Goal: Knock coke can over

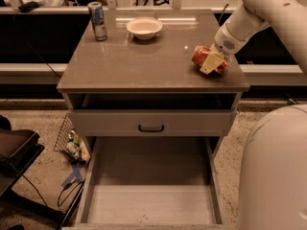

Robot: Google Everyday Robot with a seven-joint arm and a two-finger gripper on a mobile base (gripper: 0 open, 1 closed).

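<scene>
The coke can [199, 56], orange-red with a silver end, lies on its side near the right front edge of the brown table top [144, 66]. My gripper [212, 63] is right on the can, over its middle, at the end of my white arm that comes in from the upper right. The middle of the can is hidden behind the gripper.
A taller blue-and-silver can [98, 20] stands at the table's back left, with a white bowl [144, 28] beside it. The bottom drawer [151, 190] is pulled out below the closed upper drawer [151, 123]. My white body [276, 171] fills the lower right. A wire basket [72, 143] lies on the floor at left.
</scene>
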